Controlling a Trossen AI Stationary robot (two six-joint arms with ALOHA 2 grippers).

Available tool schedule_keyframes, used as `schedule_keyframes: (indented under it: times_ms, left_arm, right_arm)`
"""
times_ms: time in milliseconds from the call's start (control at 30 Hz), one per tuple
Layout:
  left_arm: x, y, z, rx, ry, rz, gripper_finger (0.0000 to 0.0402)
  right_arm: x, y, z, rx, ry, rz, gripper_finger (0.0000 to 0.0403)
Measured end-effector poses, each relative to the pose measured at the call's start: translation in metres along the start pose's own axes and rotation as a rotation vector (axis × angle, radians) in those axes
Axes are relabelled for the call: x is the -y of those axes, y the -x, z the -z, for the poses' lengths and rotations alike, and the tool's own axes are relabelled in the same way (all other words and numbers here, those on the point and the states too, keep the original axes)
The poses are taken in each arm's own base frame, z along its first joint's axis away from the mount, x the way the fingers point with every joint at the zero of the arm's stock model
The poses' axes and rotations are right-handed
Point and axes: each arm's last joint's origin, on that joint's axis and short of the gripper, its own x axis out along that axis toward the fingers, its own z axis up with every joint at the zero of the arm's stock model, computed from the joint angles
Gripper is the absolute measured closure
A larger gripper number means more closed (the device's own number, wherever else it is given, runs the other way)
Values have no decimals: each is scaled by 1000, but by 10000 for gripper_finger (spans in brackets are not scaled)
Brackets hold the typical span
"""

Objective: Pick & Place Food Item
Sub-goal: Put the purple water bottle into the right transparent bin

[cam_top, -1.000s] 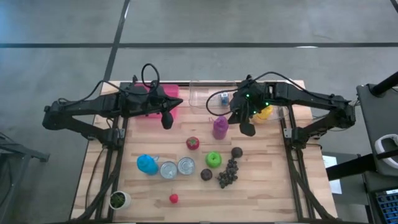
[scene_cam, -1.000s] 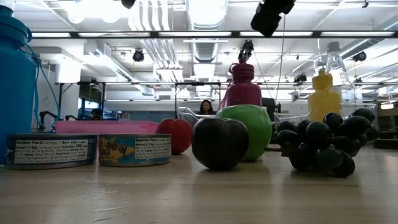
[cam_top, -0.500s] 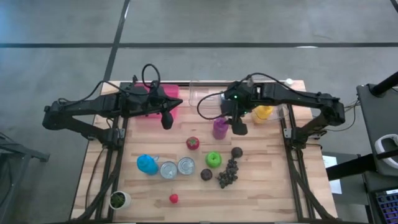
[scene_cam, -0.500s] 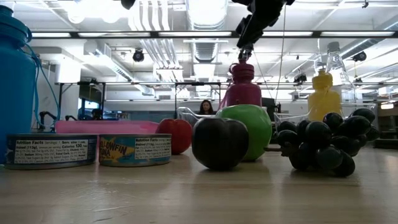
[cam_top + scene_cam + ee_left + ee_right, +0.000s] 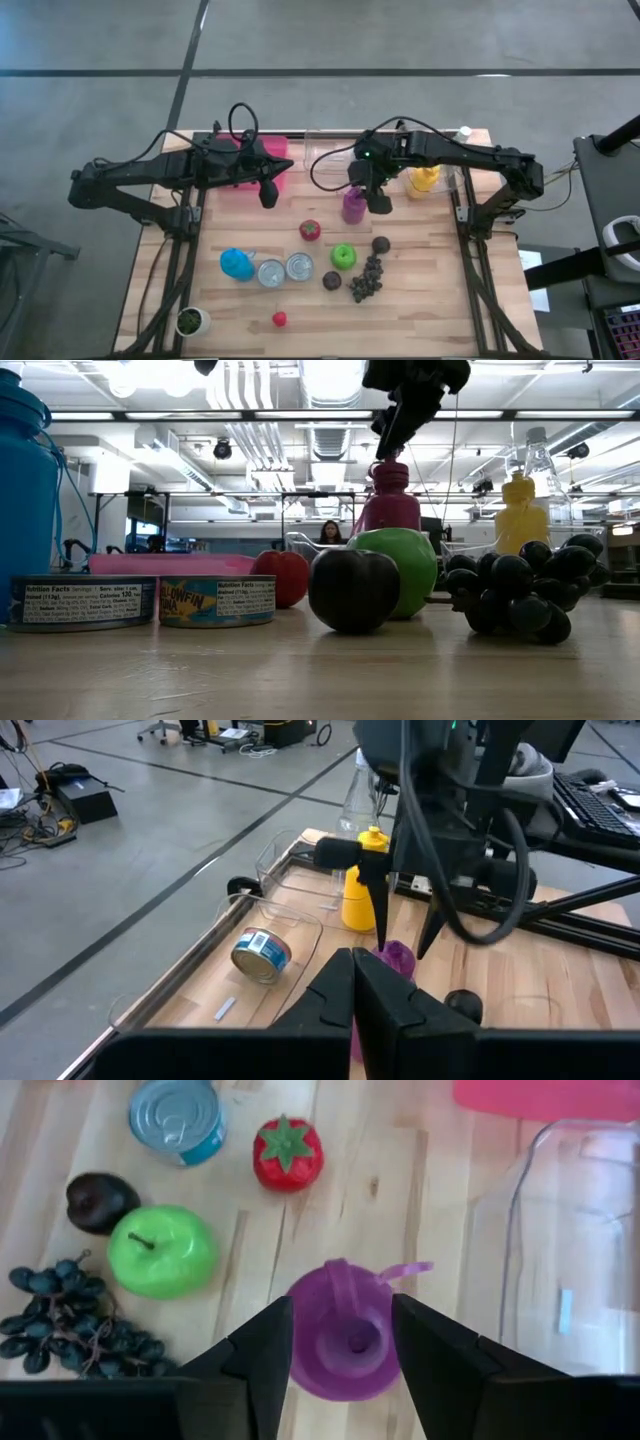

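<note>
Right now the right gripper (image 5: 372, 196) is hovering directly above the purple bottle (image 5: 345, 1330), its fingers (image 5: 262, 1352) spread partway to either side of the cap and holding nothing. That bottle is standing upright on the wooden table (image 5: 430, 300); it is magenta-purple with a round body, a narrower cap and a small loop at the top. It is sitting near the table's middle, just in front of the clear plastic bin (image 5: 322, 158), with the yellow bottle (image 5: 423, 180) off to its right.

Inside the clear bin a small blue-labelled can (image 5: 261, 953) is lying on its side. The pink tray (image 5: 284, 153) is sitting beside the bin, mostly covered by the left arm, so its contents cannot be told.

In front of the purple bottle are lying a red tomato (image 5: 288, 1152), a green apple (image 5: 161, 1250), a dark plum (image 5: 97, 1201) and a bunch of dark grapes (image 5: 55, 1315).

The left gripper (image 5: 268, 196) is waiting over the table by the pink tray, fingers pressed together and empty.
</note>
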Motion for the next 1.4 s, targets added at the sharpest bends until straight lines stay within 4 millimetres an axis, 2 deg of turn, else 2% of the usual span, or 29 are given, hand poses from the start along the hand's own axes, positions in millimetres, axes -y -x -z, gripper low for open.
schedule_keyframes:
  times_ms: [300,700,1400]
  left_arm:
    - [0,0,0,-2,-1,14,396]
    - [0,0,0,-2,-3,15,396]
    - [0,0,0,-2,-2,17,396]
  right_arm:
    - [0,-4,6,-72,9,14,260]
    - [1,-6,5,-72,-14,24,291]
    - [1,-6,5,-68,-45,24,322]
